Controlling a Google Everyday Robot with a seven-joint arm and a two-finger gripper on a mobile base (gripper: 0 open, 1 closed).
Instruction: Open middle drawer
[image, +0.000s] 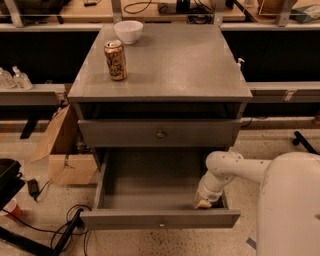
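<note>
- Two things stand on the left of the bench (190, 65) top: a can (115, 60) and, behind it, a white bowl (128, 31). Both are well apart from the work below.
- At the centre, the upper drawer (115, 134) sits shut with its round knob (160, 134) showing. Directly under it the middle drawer (125, 219) is drawn out toward the room, with its grey interior in view. Its front panel, carrying the small knob (161, 223), is the part nearest me.
- That front panel runs left to right, and the drawer's travel is straight out across it, toward where I stand.
- Right of the small knob, the hand (202, 202) is down inside the middle drawer at its right front corner, just behind the front panel. The white arm (235, 170) reaches in from the robot's body (295, 200) on the far right. I cannot tell whether the hand is clenched or released.
- As I judge it, the panel lies on the outward side of the hand, so any further pull would bear on its inner face. Being off-centre to the right, that pull could skew the drawer on its slides.
</note>
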